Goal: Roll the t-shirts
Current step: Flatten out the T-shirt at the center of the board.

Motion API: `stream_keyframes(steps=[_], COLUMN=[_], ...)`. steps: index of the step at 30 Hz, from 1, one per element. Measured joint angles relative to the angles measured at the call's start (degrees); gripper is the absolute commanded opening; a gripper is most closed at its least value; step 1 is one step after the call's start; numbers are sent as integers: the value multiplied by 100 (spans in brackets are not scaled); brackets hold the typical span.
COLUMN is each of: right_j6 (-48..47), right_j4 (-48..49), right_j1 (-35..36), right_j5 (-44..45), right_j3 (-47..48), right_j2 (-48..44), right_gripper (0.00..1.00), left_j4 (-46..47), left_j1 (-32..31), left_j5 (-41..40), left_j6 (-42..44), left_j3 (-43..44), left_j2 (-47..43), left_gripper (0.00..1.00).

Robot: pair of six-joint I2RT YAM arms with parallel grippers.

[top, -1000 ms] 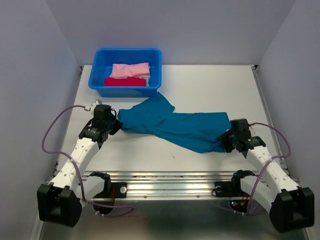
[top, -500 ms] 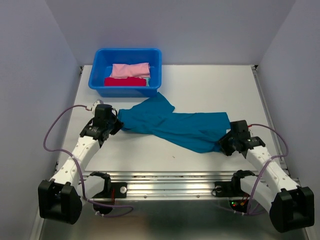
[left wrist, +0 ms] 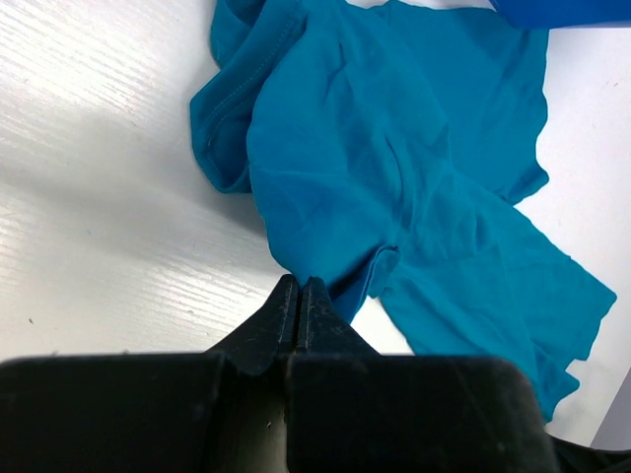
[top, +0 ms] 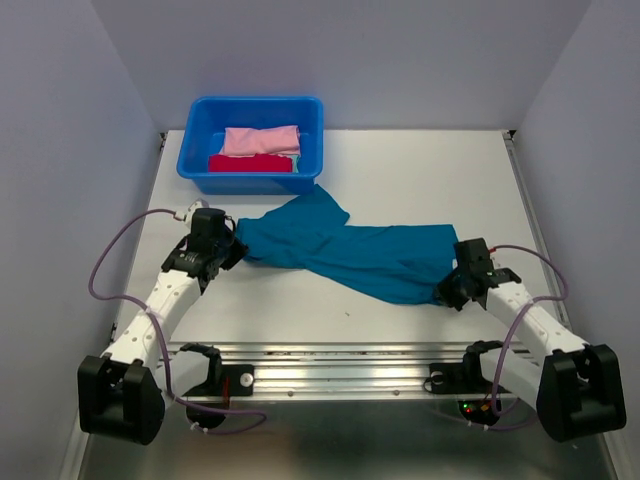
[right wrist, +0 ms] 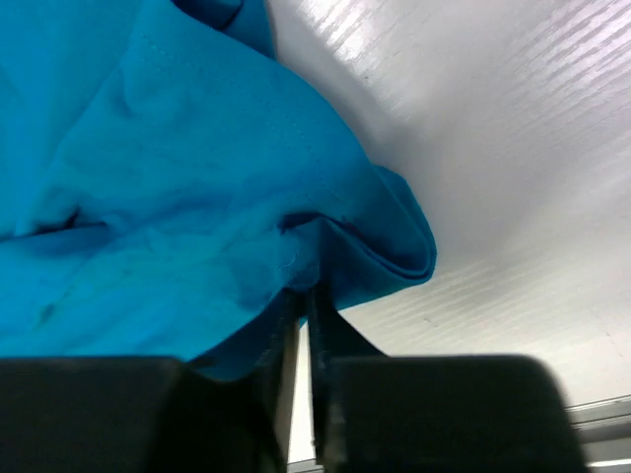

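White tabletop (top: 420, 170) fills the space between pale walls, and a bright-blue plastic tub (top: 197, 168) sits at its far-left corner. Inside the tub lie a folded pink t-shirt (top: 260, 140) and, nearer the front wall, a red t-shirt (top: 250, 163).

Just in front of the tub's right corner a teal t-shirt (top: 350, 255) lies rumpled on the table, stretched in a long band that runs from below the tub away to the near right. One sleeve points up toward the tub and almost touches it.

The left gripper (top: 232, 255) is at the end of the teal t-shirt nearest the tub. In the left wrist view its fingers (left wrist: 286, 305) are pressed together, pinching a fold of the cloth at their tips.

The right gripper (top: 447, 290) is at the end farthest from the tub. Its fingers (right wrist: 330, 330) stand almost together, with only a thin slit between them, nipping the bunched hem.
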Motion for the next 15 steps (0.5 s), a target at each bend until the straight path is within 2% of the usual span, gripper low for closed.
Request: stream_keyframes(steps=[2, 6, 11, 15], right_j6=[50, 136, 361, 562], right_j4=[-35, -199, -614, -1095], right_j1=[0, 0, 0, 0], right_j5=[66, 229, 313, 205], right_j3=[-13, -2, 39, 37], right_j2=[-37, -461, -1491, -1633], right_gripper=[1, 1, 1, 1], left_j4=[0, 31, 35, -13], left_j1=[0, 0, 0, 2], left_j5=[4, 9, 46, 26], left_j6=[4, 13, 22, 24], left_j3=[0, -26, -44, -116], left_j2=[46, 55, 55, 9], left_gripper=[0, 0, 0, 0])
